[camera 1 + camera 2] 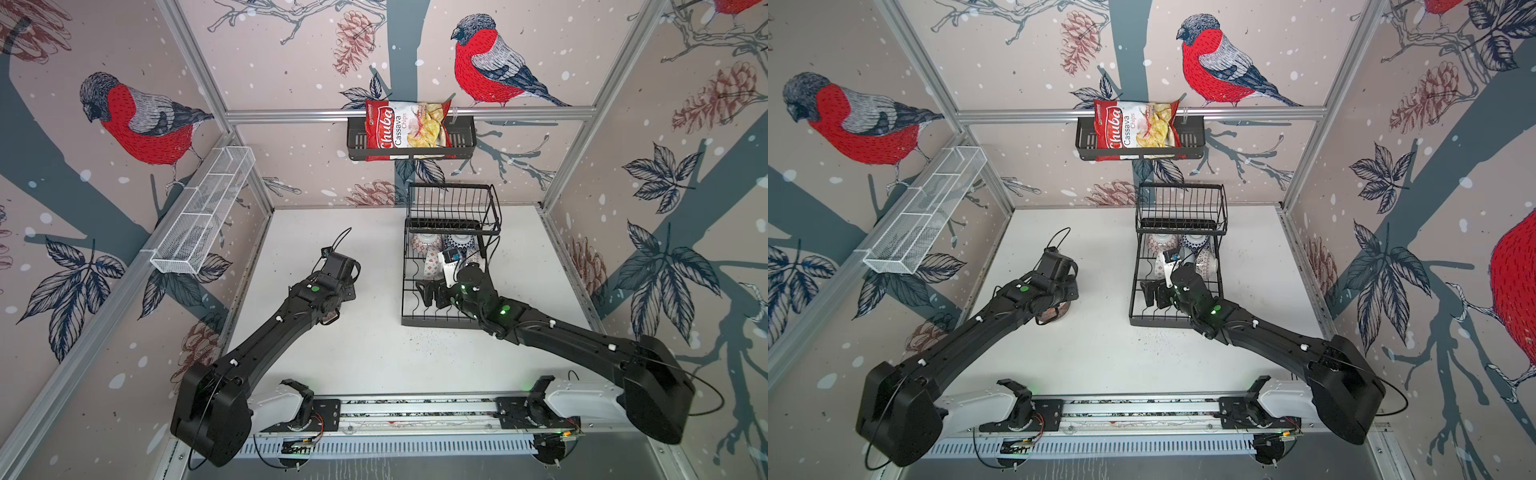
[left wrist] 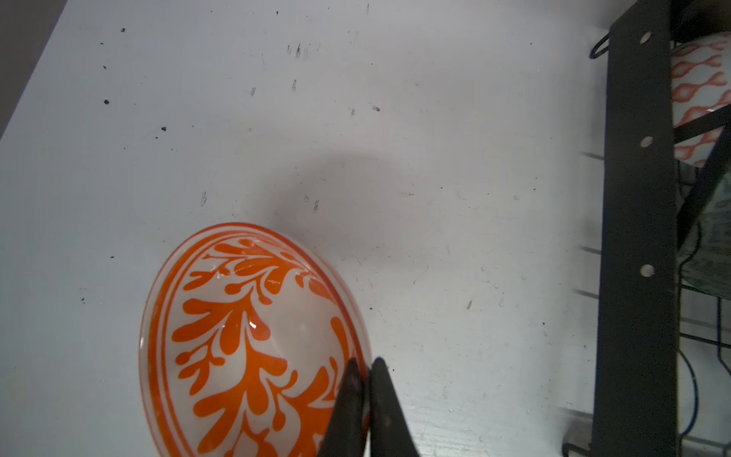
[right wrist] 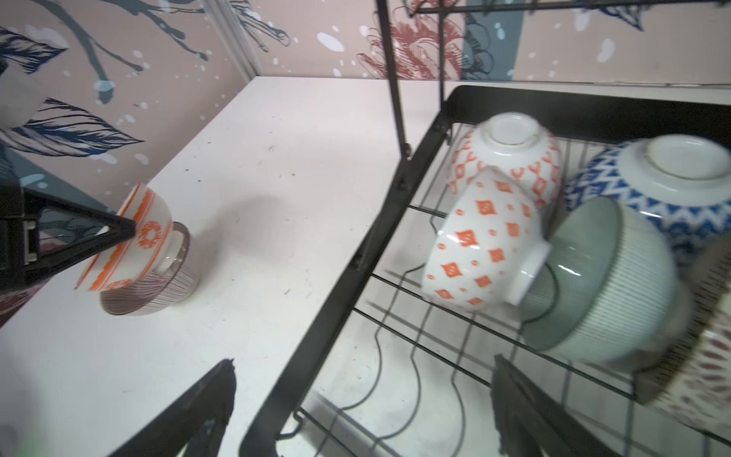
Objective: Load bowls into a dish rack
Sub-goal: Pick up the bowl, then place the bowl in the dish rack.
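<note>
Left wrist view: shows the left end effector [image 2: 366,366] pinched shut on the rim of the white ceramic bowl with the orange leaf pattern [image 2: 245,336], tilted above the white bench [image 2: 356,118]. From the right wrist: foot at the mouth of a grey-striped round bowl [image 3: 158,292] on the bench, well apart from the black wire dish rack [image 3: 358,259]; cannot tell whether touching. Reads as the carry to the rack. Lift up clear of the striped bowl before swinging across. Keep the pinch tight; expect some swing from a one-sided rim hold on glazed ceramic. Aim for the free wavy slots at the near end of the rack base, with the far end taken by the orange-diamond bowl [image 3: 482,245], the teal ribbed bowl [image 3: 609,285] and the blue zigzag bowl [image 3: 648,186]. Mind the right end effector [image 3: 364,366], spread wide and empty, hovering astride the rack's side frame there; keep it open to take the bowl. Hand the bowl over to it, then let go once it has closed on the bowl.
</note>
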{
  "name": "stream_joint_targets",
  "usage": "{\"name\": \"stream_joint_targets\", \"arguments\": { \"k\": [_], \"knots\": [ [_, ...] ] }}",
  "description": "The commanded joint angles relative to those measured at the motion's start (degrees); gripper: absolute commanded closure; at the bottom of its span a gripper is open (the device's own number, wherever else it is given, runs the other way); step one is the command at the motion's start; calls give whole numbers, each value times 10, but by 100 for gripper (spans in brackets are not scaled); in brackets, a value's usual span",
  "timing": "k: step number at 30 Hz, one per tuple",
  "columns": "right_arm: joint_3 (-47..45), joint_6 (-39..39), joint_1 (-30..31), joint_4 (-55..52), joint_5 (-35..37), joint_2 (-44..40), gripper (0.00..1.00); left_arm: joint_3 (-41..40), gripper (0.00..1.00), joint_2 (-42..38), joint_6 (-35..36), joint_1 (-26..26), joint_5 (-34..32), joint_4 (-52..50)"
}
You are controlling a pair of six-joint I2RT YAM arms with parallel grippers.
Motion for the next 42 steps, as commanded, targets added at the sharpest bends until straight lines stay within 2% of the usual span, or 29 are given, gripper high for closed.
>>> {"name": "stream_joint_targets", "arguments": {
  "k": [1,8,12,16,26,42],
  "knots": [
    [11,-7,10,44,-47,18,0,3,100,-20,21,0,17,41],
    [26,-1,31,71,-65,55,0,6,100,-55,29,0,67,78],
    [7,19,42,118,-57,56,0,6,100,-63,28,0,125,108],
    [-9,24,54,156,-50,56,0,4,100,-66,12,0,187,150],
    [-23,31,74,230,-77,63,0,9,100,-64,-20,-3,279,216],
    [8,66,74,254,-96,97,0,25,100,-25,-51,-57,307,283]
  ]
}}
